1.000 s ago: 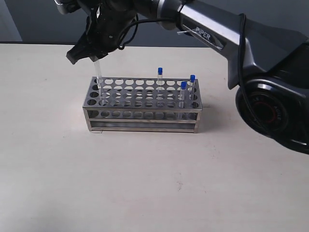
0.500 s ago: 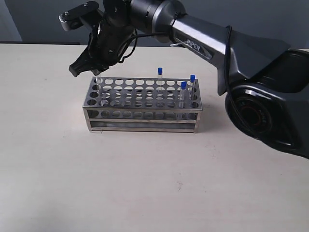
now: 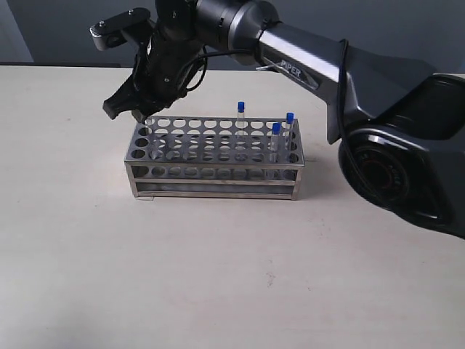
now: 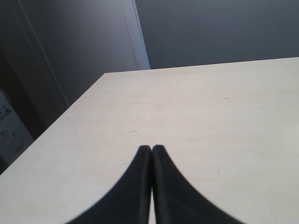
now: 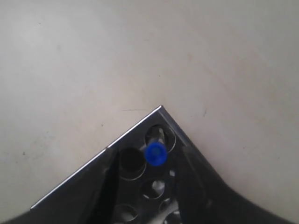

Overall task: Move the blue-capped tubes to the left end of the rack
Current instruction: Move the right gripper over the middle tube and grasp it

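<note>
The steel rack stands mid-table. My right gripper hovers over its left end, reached across from the right. In the right wrist view, one blue-capped tube stands in the corner hole of the rack. The right gripper is open, its fingers wide on either side of the cap and not touching it. Three more blue-capped tubes stand towards the rack's right end. My left gripper is shut and empty over bare table.
The right arm's forearm and large black elbow fill the upper right of the exterior view. The table's far edge meets a dark wall.
The right gripper came down with the tube, whose body sank into the rack's left corner hole. The three other tubes stayed put.
</note>
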